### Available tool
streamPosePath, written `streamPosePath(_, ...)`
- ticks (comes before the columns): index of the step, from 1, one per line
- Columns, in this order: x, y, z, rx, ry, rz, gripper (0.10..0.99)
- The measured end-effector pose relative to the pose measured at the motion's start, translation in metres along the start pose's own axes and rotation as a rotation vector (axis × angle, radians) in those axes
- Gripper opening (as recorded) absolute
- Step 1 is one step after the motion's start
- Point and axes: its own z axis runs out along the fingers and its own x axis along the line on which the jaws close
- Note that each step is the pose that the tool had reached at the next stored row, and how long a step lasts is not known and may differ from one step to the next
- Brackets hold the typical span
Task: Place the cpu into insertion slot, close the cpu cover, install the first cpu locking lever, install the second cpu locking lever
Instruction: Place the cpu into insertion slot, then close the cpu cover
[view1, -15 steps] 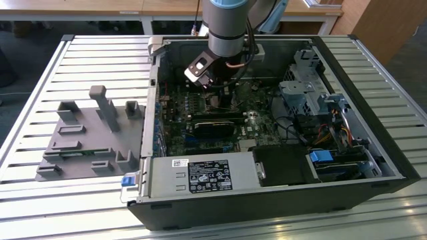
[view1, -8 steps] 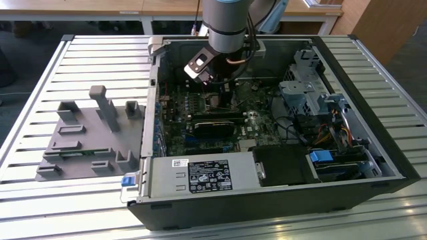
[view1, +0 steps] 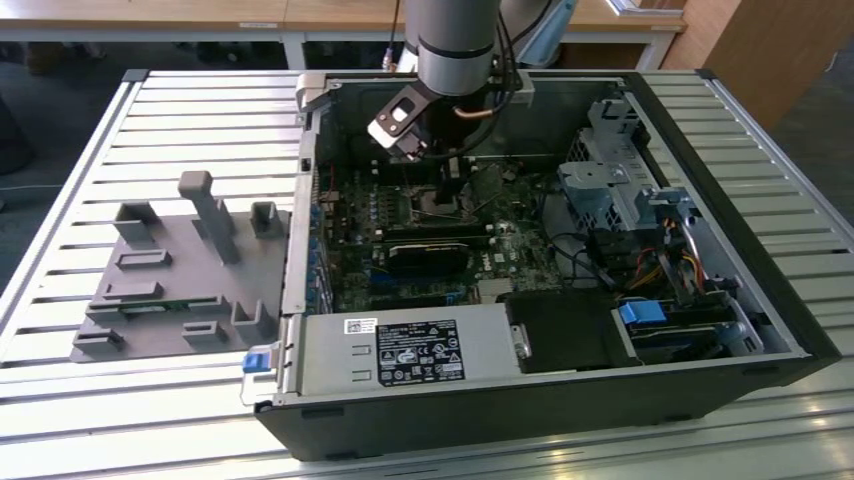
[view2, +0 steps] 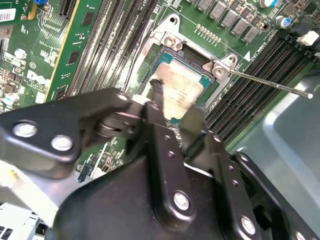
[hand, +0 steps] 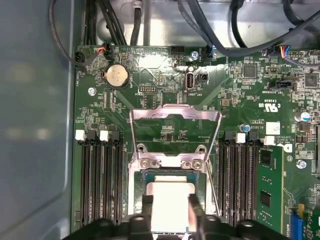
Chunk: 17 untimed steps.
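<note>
My gripper (view1: 450, 180) reaches down into the open computer case over the motherboard. In both wrist views its two black fingers (hand: 147, 204) stand on opposite sides of the cpu (hand: 171, 192), a small square chip with a dull metal top, and seem to press its edges. The cpu (view2: 182, 85) lies in or just above the insertion slot (hand: 145, 179), whose dark rim (view2: 196, 59) frames it. Swung up and open beyond the slot is the cpu cover (hand: 175, 111), a thin silvery frame. A thin lever rod (view2: 270, 84) sticks out sideways, unlatched.
Rows of black memory slots (hand: 100, 175) flank the socket on both sides. A labelled power supply box (view1: 400, 355) fills the case's near edge, and a drive cage with cables (view1: 621, 190) sits at the exterior view's right. A grey fixture (view1: 174, 270) lies outside the case.
</note>
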Motion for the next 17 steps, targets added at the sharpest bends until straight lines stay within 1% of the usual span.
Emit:
streamPosePath(1,-0.0002,0.0,0.0,-0.001,0.0001,0.0,0.357)
streamPosePath(2,-0.0005,0.0,0.0,-0.001,0.0001,0.0,0.357)
streamPosePath(4,-0.0012,0.0,0.0,-0.002,0.0001,0.0,0.239)
streamPosePath(6,-0.0014,0.0,0.0,-0.003,0.0,0.0,0.239)
streamPosePath(8,-0.0015,0.0,-0.0001,-0.004,0.0001,0.0,0.114)
streamPosePath(17,-0.0015,0.0,-0.0011,-0.005,0.0001,0.0,0.114)
